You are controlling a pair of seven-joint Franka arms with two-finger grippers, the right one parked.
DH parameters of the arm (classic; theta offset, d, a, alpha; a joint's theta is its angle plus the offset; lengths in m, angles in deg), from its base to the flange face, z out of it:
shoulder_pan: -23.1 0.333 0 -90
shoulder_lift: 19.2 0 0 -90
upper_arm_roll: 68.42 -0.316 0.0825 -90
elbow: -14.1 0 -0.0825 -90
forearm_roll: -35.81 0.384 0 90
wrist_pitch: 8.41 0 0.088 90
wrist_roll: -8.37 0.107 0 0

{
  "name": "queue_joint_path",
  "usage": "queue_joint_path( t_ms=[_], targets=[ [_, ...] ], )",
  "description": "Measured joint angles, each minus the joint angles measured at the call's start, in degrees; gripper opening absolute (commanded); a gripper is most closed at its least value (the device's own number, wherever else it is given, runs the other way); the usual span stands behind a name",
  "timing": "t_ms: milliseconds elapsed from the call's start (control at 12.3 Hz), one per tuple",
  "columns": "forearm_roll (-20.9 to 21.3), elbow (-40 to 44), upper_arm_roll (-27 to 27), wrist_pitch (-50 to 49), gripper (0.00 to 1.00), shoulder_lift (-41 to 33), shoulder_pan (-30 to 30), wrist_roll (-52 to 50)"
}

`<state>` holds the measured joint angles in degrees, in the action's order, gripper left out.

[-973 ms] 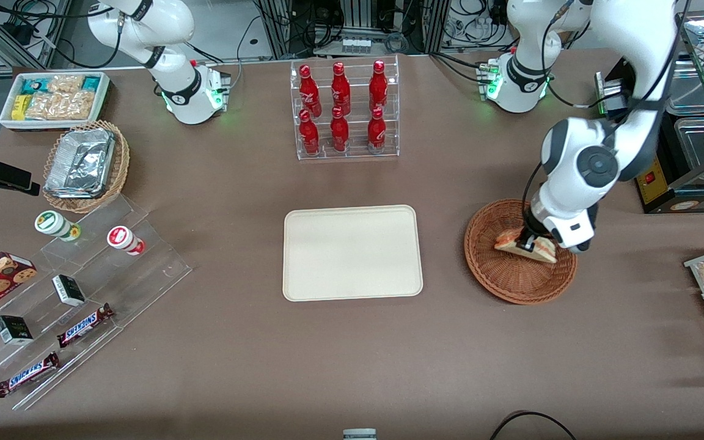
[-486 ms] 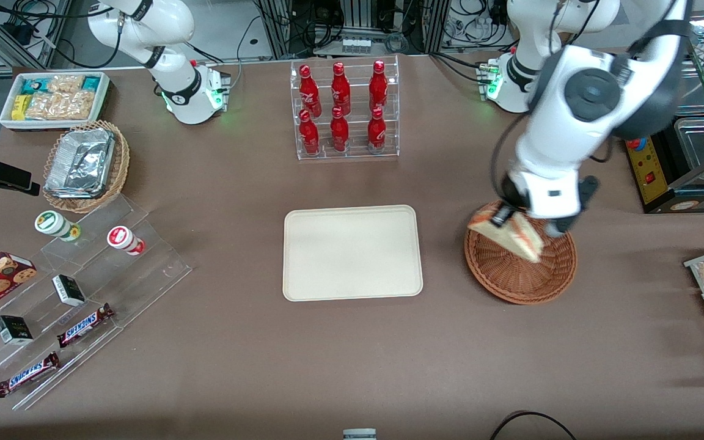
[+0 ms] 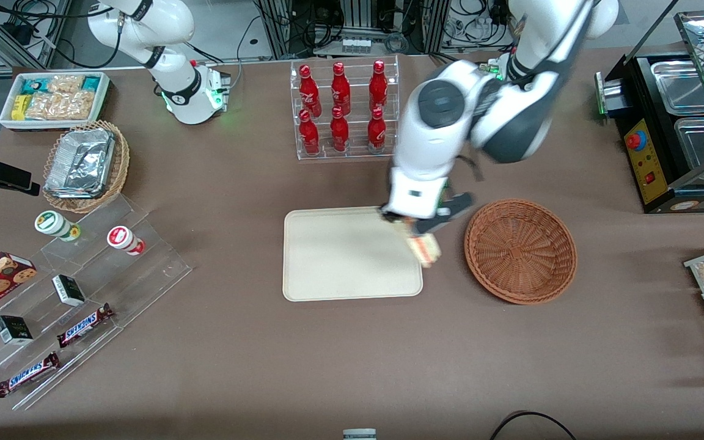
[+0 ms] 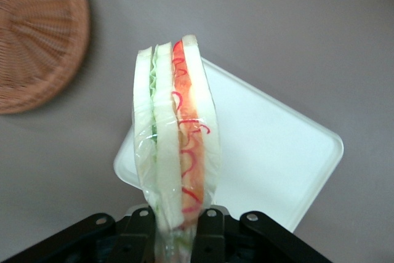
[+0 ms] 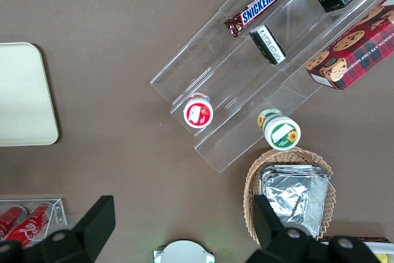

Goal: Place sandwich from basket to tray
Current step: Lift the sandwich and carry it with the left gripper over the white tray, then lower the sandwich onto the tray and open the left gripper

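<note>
The triangular white-bread sandwich with red-orange and green filling layers, wrapped in clear film, is held in the air by the black two-finger end effector of the white working arm. In the wrist view the sandwich is seen edge-on, and the two fingers are pressed against its bread faces, so the end effector is clamped on the sandwich.

In the front view the sandwich is positioned over the edge of the flat rectangular cream-beige tray with rounded corners, at the tray end nearest the basket, partly overhanging the rim. It is not seen to touch the tray. The tray is seen beneath the sandwich in the wrist view as well.

The round, shallow, reddish-brown woven wicker basket is set on the brown worktop just beside the tray, toward the working arm's end. Part of the basket also appears in the wrist view, apart from the sandwich.

A clear acrylic rack of red bottles is placed farther from the front camera than the tray.
</note>
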<state>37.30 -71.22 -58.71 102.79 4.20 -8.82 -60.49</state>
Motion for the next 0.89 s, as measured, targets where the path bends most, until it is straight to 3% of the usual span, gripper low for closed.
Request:
queue_joint_path(
  t_ms=[324,892],
  targets=[
    [0.05,2.98,0.14,1.59,0.00,7.39,-5.26,8.49],
    [0.13,1.96,0.27,9.34,0.00,14.63,-6.79,20.94]
  ],
)
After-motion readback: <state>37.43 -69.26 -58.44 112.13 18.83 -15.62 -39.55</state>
